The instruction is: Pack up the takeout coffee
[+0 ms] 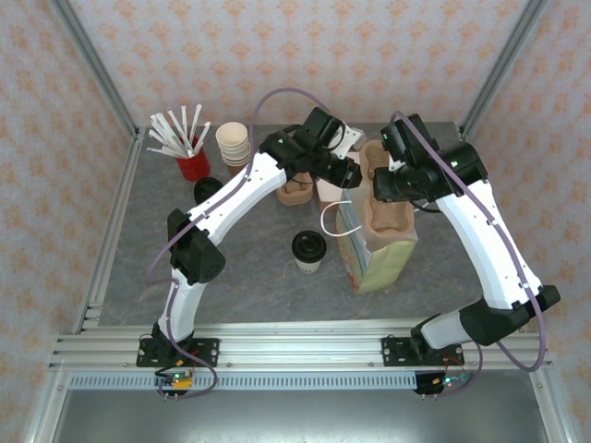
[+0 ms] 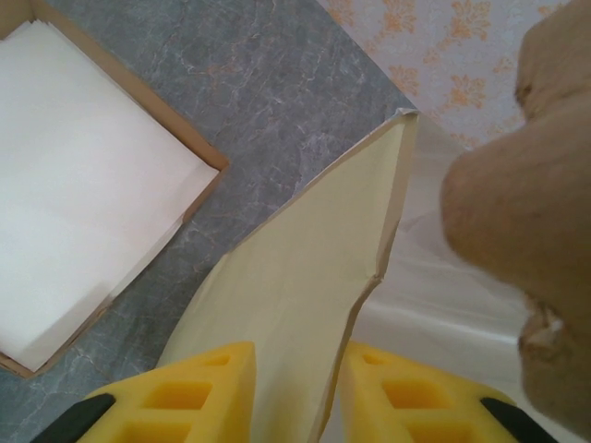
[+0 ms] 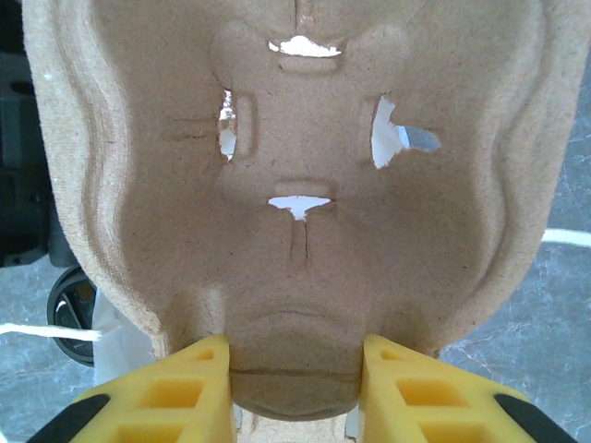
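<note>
Standing upright on the grey surface (image 1: 249,277), the takeout coffee (image 1: 307,251) sits nearer than the left claw (image 1: 348,178) and to its left, well apart from it (black lid on). That claw is closing on the paper bag (image 1: 383,268) at its open rim, arm arched far and rightward. The right claw (image 1: 388,187) clamps the pulp cup carrier (image 1: 392,221) above the bag, arm bent leftward.

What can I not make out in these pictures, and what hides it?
Inside of the cream paper bag: top view, the brown moulded pulp cup carrier in the right gripper covers it.
Whether the left gripper pinches the bag wall: left wrist view, paper hides contact.
Brown box of white napkins: left wrist view, cut by edge.
</note>
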Robot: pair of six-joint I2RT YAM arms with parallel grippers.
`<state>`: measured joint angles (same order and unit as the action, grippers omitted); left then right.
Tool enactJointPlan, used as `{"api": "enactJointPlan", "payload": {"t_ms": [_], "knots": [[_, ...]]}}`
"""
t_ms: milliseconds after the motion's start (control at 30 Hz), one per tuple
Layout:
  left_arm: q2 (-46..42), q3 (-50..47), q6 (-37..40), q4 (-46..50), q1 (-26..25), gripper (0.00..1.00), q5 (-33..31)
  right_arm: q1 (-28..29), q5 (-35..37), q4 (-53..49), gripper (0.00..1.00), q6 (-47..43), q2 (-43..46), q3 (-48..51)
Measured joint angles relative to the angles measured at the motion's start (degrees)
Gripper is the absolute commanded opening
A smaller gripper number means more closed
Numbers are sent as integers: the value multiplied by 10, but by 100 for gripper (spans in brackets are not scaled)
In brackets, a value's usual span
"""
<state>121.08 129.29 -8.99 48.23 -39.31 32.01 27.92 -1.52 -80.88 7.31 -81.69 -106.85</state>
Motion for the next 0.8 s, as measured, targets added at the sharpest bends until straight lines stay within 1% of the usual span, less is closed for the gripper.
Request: {"api": "enactJointPlan", "payload": {"t_ms": [300, 433, 600, 800], "knots": [[0, 0, -5, 0, 0, 20, 2, 0, -9, 30, 32, -1, 26, 68], [0, 0, -8, 0, 1, 18, 2, 0, -13, 34, 32, -1, 32, 76], [0, 0, -17, 0, 4, 16, 2, 0, -21, 33, 32, -1, 37, 76], [0, 0, -23, 0, 5, 17, 2, 0, -35, 26, 31, -1, 41, 85]]}}
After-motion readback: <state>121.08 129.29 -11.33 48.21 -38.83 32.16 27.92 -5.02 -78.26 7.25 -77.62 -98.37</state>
